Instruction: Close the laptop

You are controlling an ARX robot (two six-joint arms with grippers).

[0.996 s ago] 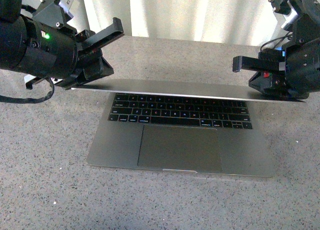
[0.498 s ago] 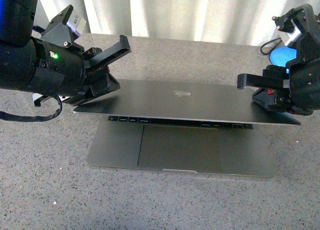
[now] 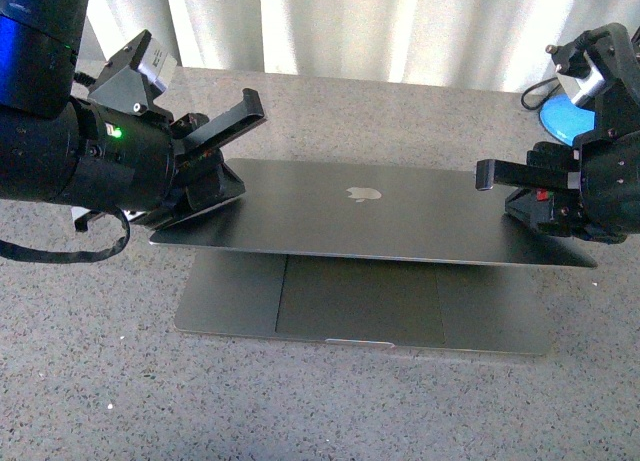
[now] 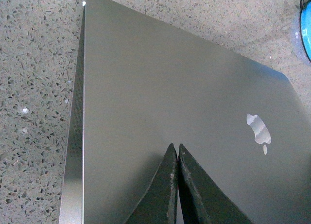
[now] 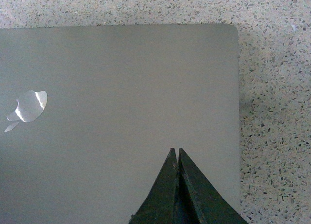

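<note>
The laptop [image 3: 380, 226] sat mid-worktop [image 3: 90, 381] with its lid tilted most of the way down. A gap showed above the trackpad [image 3: 360, 301] along the near edge, and the apple logo [image 3: 364, 193] faced up. The left gripper [image 3: 245, 109] lay over the lid's left end and the right gripper [image 3: 484, 173] over its right end — each with jaws pressed together, gripping nothing.
</note>
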